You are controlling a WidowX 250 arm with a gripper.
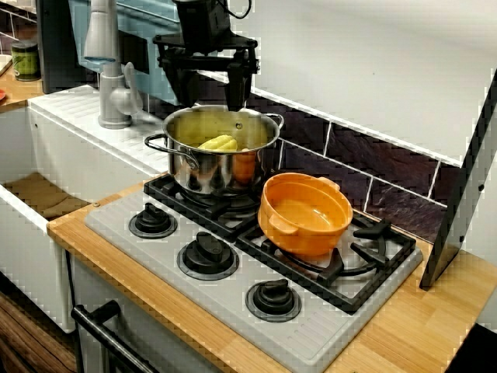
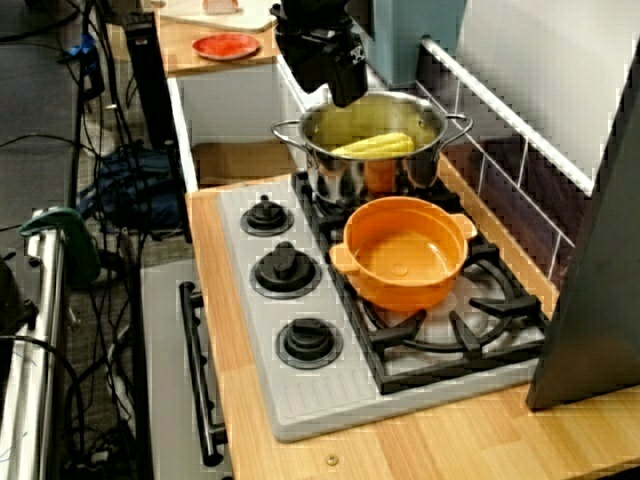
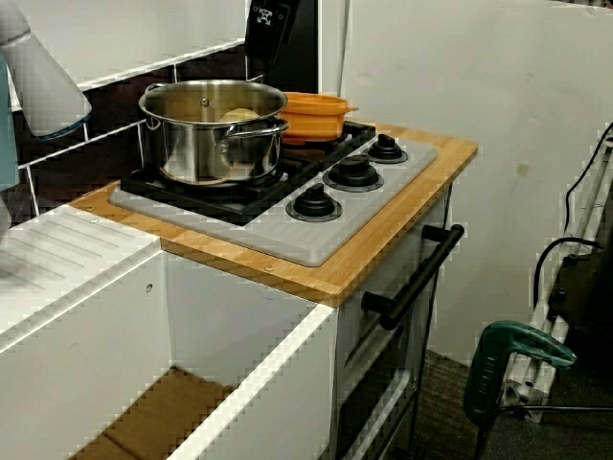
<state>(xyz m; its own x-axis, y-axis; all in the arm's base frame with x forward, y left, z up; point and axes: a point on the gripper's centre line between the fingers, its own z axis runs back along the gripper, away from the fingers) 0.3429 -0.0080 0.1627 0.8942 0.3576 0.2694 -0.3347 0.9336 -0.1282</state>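
The black two-fingered tool hangs over the back rim of the round stainless-steel pot. Seen from the front of the stove, its fingers stand wide apart with nothing between them, so it is open and empty. In the view from the stove's far end, the lowest fingertip sits just above the pot's rim without touching it.

The yellow corn cob lies on its side inside the pot. It is below the tool and a little towards the pot's front, and it is apart from the fingers. From the sink side only a pale sliver of the cob shows over the rim.

The pot stands on the black cast-iron grate. Just beside it on the same grate sits an empty orange two-handled casserole dish, close to the steel wall. Three black knobs line the front of the grey hob plate, which is set into the wooden worktop. A grey tap rises beside the white sink.
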